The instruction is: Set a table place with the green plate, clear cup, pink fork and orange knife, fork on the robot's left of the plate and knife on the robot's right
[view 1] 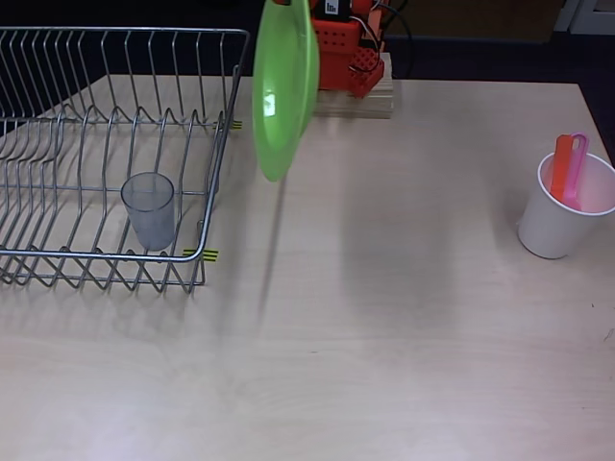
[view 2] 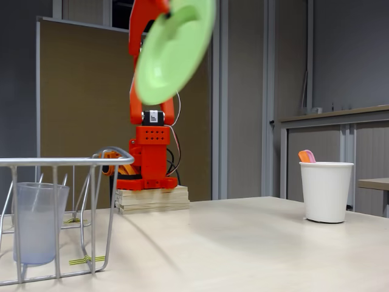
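The green plate (view 1: pixel 285 86) (view 2: pixel 173 52) hangs tilted on edge high above the table, just right of the rack. My gripper (view 1: pixel 284 3) holds its top rim at the upper frame edge, mostly hidden behind the plate. The clear cup (view 1: pixel 149 209) (view 2: pixel 37 222) stands upright inside the wire dish rack (view 1: pixel 216 163) (view 2: pixel 61 162), near its front right corner. The pink fork (view 1: pixel 577 168) (view 2: pixel 310 156) and the orange knife (view 1: pixel 560 165) (view 2: pixel 302 157) stand side by side in a white paper cup (view 1: pixel 557 216) (view 2: pixel 326 191) at the right of the table.
The orange arm's base (view 1: pixel 341 48) (view 2: pixel 151 152) sits on a wooden block (view 1: pixel 370 101) at the table's far edge. The rack takes up the left side. Bare light wood tabletop (view 1: pixel 384 317) stretches between rack and paper cup.
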Controlling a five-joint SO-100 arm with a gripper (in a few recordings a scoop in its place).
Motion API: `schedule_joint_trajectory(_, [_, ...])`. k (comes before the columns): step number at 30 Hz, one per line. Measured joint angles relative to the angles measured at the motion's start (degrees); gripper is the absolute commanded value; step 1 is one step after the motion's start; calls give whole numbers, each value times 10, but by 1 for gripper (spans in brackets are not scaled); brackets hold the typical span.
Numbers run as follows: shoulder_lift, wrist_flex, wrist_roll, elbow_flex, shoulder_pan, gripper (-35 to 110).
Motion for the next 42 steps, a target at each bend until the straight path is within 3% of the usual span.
schedule_joint_trajectory(13, [63, -266, 200, 363, -147, 0])
schedule_joint_trajectory(20, [137, -390, 190, 593, -147, 0])
schedule_joint_trajectory(31, [32, -535, 47, 650, -144, 6])
schedule_joint_trajectory(42, [-92, -696, 125, 729, -224, 16])
